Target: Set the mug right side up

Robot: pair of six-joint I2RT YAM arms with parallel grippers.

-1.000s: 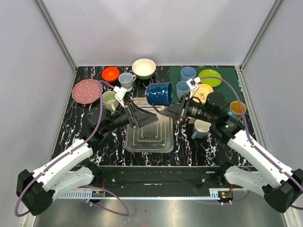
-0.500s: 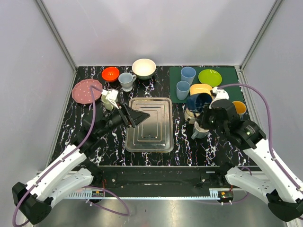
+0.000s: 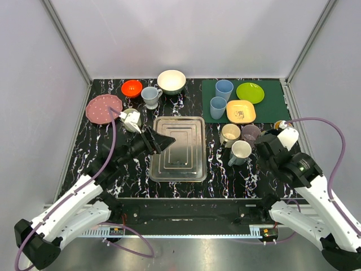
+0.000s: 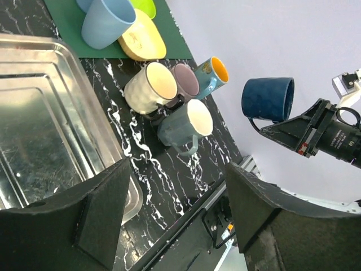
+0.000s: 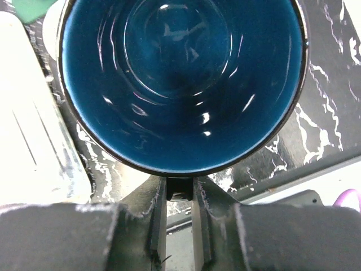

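Right jaws pinch the dark blue mug by its handle, aloft at the left-wrist view's upper right. Left jaws gape empty over the steel tray. Level its base, lower onto bare surface, then release.

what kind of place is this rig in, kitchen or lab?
Probably a lab test cell, not a kitchen: plain white enclosure walls, aluminium frame posts, and a marble-pattern table staged with assorted mugs.

Steel tray mid-table — pink plate left, green mat right.
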